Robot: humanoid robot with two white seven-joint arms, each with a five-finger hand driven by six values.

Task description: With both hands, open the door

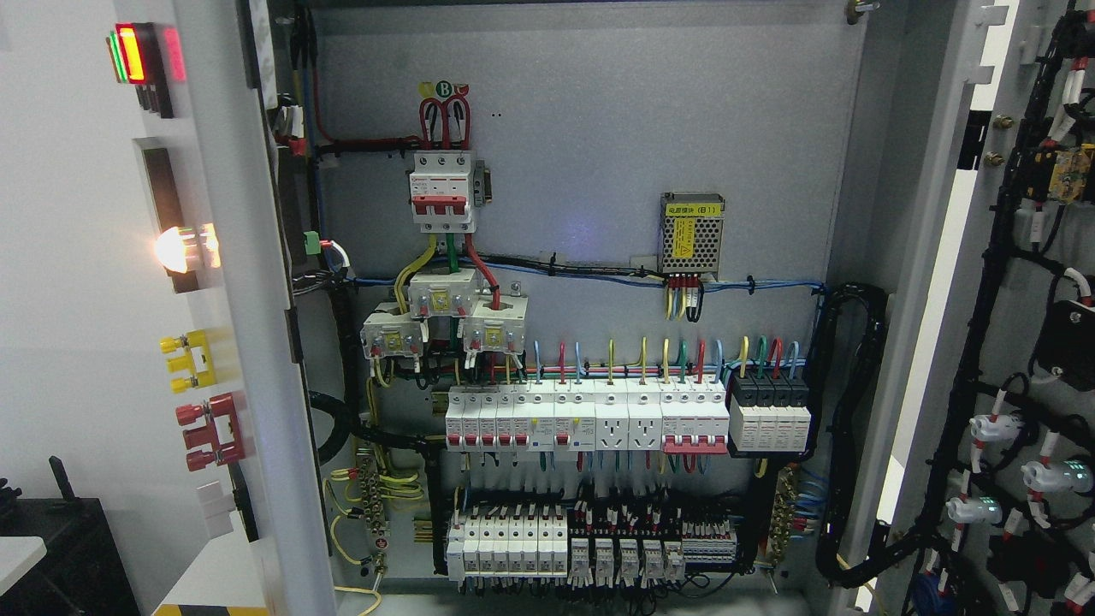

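Observation:
An electrical cabinet fills the head view with the right door swung wide and the left door partly open. The left door (103, 342) shows its outer grey face, edge-on toward me, with a lit lamp (175, 250), red and green indicators (133, 53) and yellow and red handles (201, 402). The right door (1018, 342) shows its inner side, strung with black cable looms and white lamp backs. Between them the back panel (599, 128) carries a three-pole breaker (441, 192), rows of small breakers (590, 419) and a power supply (691, 233). Neither of my hands nor any arm appears in this view.
A black box (60, 547) and a white surface corner (17, 556) sit at the lower left beside the cabinet. A thick black cable conduit (855, 428) loops from the panel toward the right door hinge.

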